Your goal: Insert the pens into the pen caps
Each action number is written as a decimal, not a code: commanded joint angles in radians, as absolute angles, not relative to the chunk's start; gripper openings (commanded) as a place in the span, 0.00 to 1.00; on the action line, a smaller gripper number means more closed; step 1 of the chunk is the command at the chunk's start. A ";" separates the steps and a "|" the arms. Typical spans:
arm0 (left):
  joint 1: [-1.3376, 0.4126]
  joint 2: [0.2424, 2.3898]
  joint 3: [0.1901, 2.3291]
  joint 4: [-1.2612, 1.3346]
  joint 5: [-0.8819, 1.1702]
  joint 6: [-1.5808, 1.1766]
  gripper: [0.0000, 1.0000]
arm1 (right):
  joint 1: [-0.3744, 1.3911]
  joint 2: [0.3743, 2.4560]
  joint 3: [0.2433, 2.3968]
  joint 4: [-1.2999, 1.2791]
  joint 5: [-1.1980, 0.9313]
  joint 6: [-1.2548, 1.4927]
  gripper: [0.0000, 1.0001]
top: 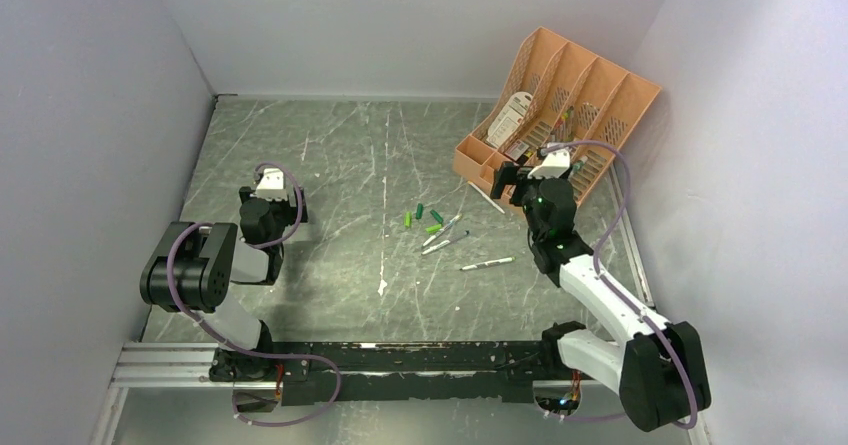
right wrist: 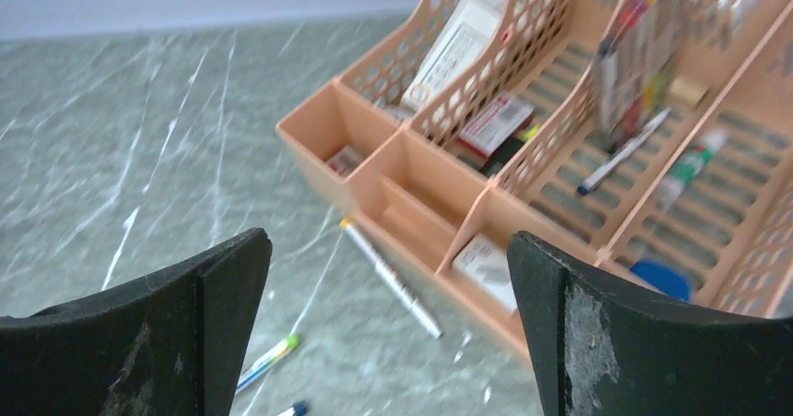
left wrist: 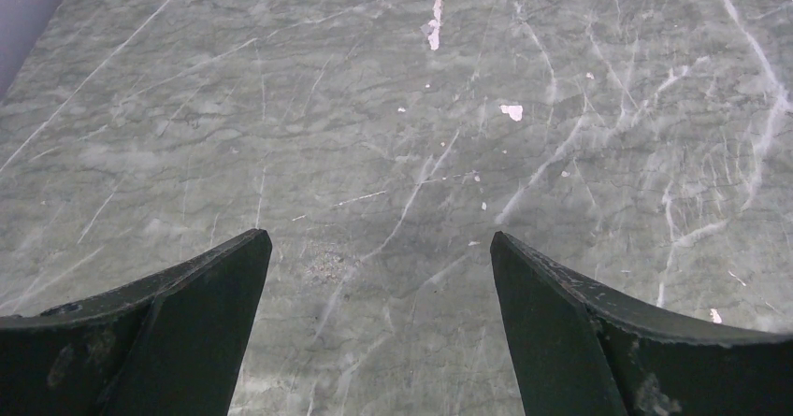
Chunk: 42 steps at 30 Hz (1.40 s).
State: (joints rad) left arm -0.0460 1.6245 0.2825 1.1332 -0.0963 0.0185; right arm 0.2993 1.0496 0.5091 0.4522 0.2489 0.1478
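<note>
I am holding my left gripper (left wrist: 379,248) spread wide and empty over the grey marbled table (left wrist: 393,79) on the left side. My right gripper (right wrist: 388,248) is gaping too, with nothing between its fingers. It is hovering at the far right, just in front of the orange organizer (right wrist: 323,126), where a white marker (right wrist: 391,280) is lying against the base. The three pens (top: 445,242) are lying near the table's middle, well apart from both grippers, and the green caps (top: 421,212) are sitting loose just left of them.
</note>
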 commanded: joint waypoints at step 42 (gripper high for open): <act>-0.064 1.398 0.305 0.987 -0.115 0.035 0.99 | 0.416 1.182 0.618 -0.386 0.440 1.129 0.66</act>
